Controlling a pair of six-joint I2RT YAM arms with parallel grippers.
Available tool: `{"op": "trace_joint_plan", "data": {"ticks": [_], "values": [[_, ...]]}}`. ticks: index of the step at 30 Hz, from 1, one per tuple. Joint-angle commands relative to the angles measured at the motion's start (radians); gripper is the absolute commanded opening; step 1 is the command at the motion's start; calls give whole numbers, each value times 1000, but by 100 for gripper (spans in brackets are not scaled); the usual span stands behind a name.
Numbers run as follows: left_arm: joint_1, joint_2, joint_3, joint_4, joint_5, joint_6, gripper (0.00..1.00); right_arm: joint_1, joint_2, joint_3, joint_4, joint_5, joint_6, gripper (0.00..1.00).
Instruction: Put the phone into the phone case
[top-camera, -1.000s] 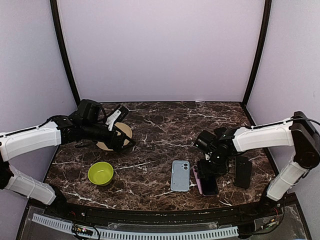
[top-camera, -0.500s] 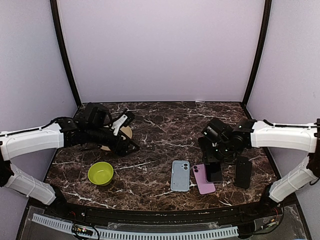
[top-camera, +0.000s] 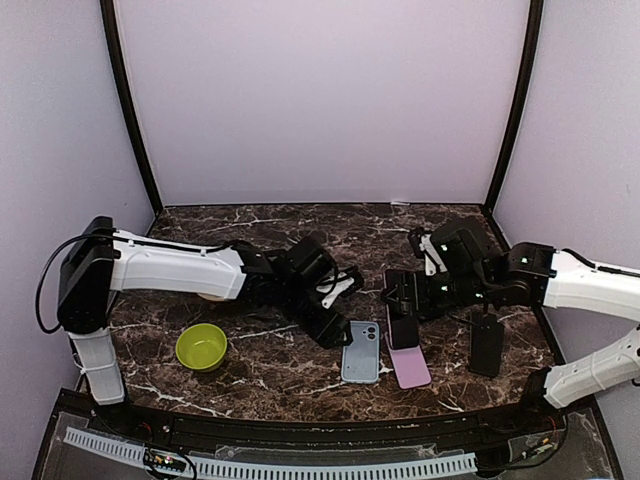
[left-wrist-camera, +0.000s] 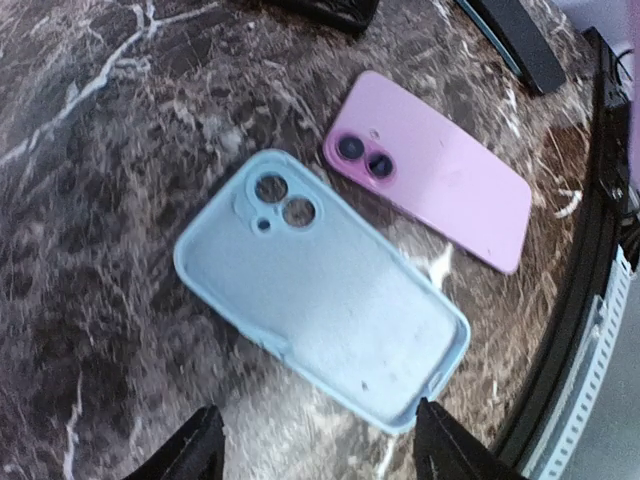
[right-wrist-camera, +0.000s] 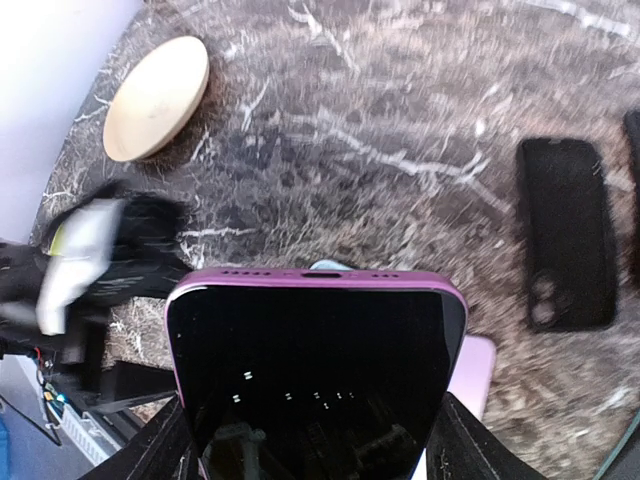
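The phone (right-wrist-camera: 318, 370), black screen with a purple rim, stands on edge between the fingers of my right gripper (right-wrist-camera: 318, 440), which is shut on it. From above, it hangs well above the table at centre right (top-camera: 403, 328). The light blue phone case (left-wrist-camera: 320, 290) lies hollow side up, just left of it (top-camera: 360, 352). My left gripper (left-wrist-camera: 322, 455) hovers low beside the case, part open, the case not between its fingertips. In the top view that gripper (top-camera: 338, 322) sits at the case's left edge.
A pink phone-shaped slab (top-camera: 411, 368) with two camera rings lies flat beside the blue case. A black case (top-camera: 487, 345) lies further right. A green bowl (top-camera: 201, 346) stands front left. A beige plate (right-wrist-camera: 158, 85) sits behind the left arm.
My left arm swung from the plate at far left to the blue case, its jaws narrowing. My right gripper lifted the dark phone off the pink slab and carried it slightly back and left.
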Motion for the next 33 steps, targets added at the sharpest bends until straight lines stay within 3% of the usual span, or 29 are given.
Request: {"op": "trace_joint_plan", "data": {"ticks": [1,5,7,10,15,19,23,25,26,28,30,33], "values": [[7,142,274,-83,-70,72,68,-29,-69,-29,-4,64,-95,31],[28,310,487,-177,-90,190,73,-48,-71,-36,-4,6,-145,31],[69,355,511,-194,-63,207,71,-51,-70,-22,-26,20,-154,31],[116,379,493,-184,8,292,65,-53,-88,-26,-11,44,-149,31],[102,386,465,-193,183,446,63,-58,-73,-21,18,56,-132,30],[88,387,438,-172,202,488,63,-57,-33,0,-6,70,-134,29],[87,391,402,-169,154,491,52,-58,-27,-8,-21,72,-128,29],[87,391,386,-177,129,481,40,-58,-31,-15,-21,80,-124,29],[86,391,377,-181,116,471,27,-58,-32,-18,-22,86,-123,28],[79,387,371,-201,81,429,11,-58,-34,-19,-20,98,-123,28],[68,364,335,-189,23,360,4,-58,-32,-18,-13,104,-124,27],[38,304,261,-143,-125,237,0,-50,-30,-28,24,96,-100,25]]}}
